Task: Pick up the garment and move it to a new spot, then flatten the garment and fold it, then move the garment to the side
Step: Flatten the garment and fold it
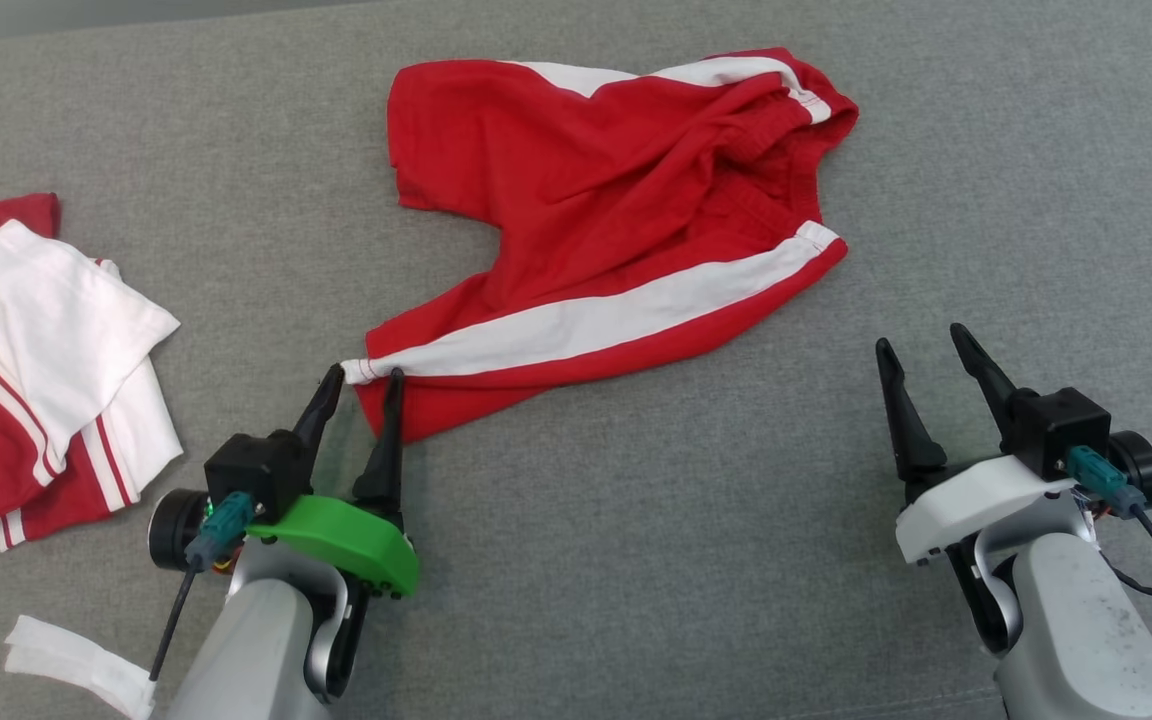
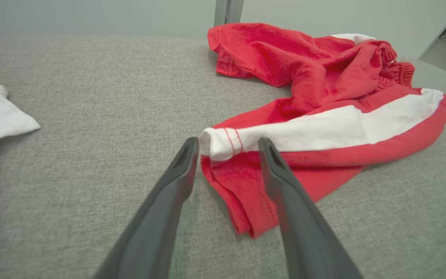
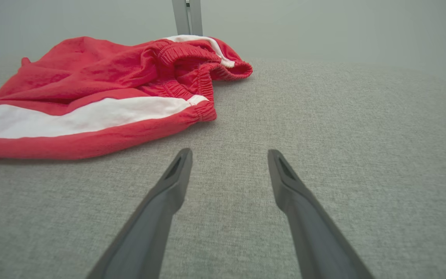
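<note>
- Head view: nearest the lens, the left gripper (image 1: 366, 374), on its green plastic bracket, sets its two dark fingers apart on either side of the near leg hem of the red cotton shorts with a white side stripe (image 1: 616, 200). The shorts lie crumpled and twisted in the middle of the grey woven cloth surface (image 1: 636, 580). The right gripper (image 1: 920, 338) stands wide over bare cloth, apart from the shorts and holding nothing.
- The pile of folded red-and-white garments (image 1: 46, 340) lies to the left. A careless sweep that way could drag the shorts into it.
- Left wrist view: the left gripper (image 2: 229, 141) straddles the white stripe end (image 2: 223, 145), its jaws not yet pinched. The red hem fold (image 2: 246, 209) below is doubled under. Closing here may catch only the top layer, so the leg would peel open on lifting, or the thin edge could slip out.
- If the tips press too low, they may also nip the grey surface along with the hem.
- Right wrist view: the right gripper (image 3: 229, 151) points past the elastic waistband (image 3: 203, 89), which is bunched and folded on itself.
- A lift by one corner alone will likely let the shorts hang twisted, making flattening harder. A late or off-target grab at the waistband would leave the twist in place.
</note>
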`<state>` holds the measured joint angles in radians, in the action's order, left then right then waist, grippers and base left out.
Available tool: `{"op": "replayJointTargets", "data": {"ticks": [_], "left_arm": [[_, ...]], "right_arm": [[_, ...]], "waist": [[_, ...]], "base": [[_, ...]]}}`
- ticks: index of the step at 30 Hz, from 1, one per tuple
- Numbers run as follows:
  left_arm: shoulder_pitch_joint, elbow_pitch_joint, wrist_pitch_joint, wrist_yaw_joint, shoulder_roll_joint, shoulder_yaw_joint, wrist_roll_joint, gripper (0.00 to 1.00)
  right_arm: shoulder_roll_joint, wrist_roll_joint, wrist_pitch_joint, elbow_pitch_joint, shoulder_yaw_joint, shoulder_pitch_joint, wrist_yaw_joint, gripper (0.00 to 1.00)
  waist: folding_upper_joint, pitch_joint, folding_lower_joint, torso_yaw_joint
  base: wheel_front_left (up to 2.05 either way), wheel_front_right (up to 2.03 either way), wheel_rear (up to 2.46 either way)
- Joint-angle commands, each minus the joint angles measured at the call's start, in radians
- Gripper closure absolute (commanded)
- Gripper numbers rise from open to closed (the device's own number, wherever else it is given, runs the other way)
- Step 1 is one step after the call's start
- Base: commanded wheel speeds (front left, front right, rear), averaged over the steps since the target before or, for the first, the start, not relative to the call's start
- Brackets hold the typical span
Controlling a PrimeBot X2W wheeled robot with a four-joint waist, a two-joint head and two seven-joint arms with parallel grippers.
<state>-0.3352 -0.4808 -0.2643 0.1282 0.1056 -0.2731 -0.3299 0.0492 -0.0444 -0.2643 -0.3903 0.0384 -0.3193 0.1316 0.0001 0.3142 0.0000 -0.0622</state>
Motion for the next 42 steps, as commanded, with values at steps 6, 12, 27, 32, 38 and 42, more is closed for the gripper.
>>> {"op": "replayJointTargets", "data": {"ticks": [6, 12, 27, 32, 38, 42], "left_arm": [[-0.014, 0.044, 0.000, 0.003, 0.007, -0.005, -0.007, 1.00], [0.043, 0.131, 0.000, 0.003, -0.011, 0.022, 0.018, 1.00], [0.102, 0.127, 0.000, 0.003, -0.031, 0.035, 0.045, 1.00], [0.103, 0.122, 0.000, 0.003, -0.035, 0.036, 0.051, 1.00], [0.106, 0.120, 0.000, 0.003, -0.038, 0.039, 0.055, 1.00], [0.108, 0.119, 0.000, 0.003, -0.039, 0.039, 0.057, 1.00]], "right_arm": [[0.003, 0.005, 0.000, 0.001, 0.001, -0.021, -0.002, 0.00], [0.003, 0.040, 0.000, -0.031, -0.015, -0.119, -0.002, 0.00], [0.003, 0.003, 0.000, -0.316, -0.060, -0.285, -0.002, 0.00], [0.003, -0.005, 0.000, -0.367, -0.077, -0.289, -0.002, 0.00], [0.003, -0.012, 0.000, -0.370, -0.100, -0.278, -0.002, 0.25], [0.004, -0.015, 0.000, -0.364, -0.109, -0.269, -0.002, 0.62]], "waist": [[-0.0001, -0.002, 0.0000, 0.013], [-0.0001, -0.004, 0.0000, 0.048], [-0.0001, 0.001, 0.0000, 0.113], [-0.0001, 0.004, 0.0000, 0.124], [-0.0001, 0.002, 0.0000, 0.128], [-0.0001, -0.002, 0.0000, 0.126]], "base": [[0.00, 0.00, 0.00], [0.00, 0.00, 0.00], [0.00, 0.00, 0.00], [0.00, 0.00, 0.00], [0.00, 0.00, 0.00], [0.00, 0.00, 0.00]]}}
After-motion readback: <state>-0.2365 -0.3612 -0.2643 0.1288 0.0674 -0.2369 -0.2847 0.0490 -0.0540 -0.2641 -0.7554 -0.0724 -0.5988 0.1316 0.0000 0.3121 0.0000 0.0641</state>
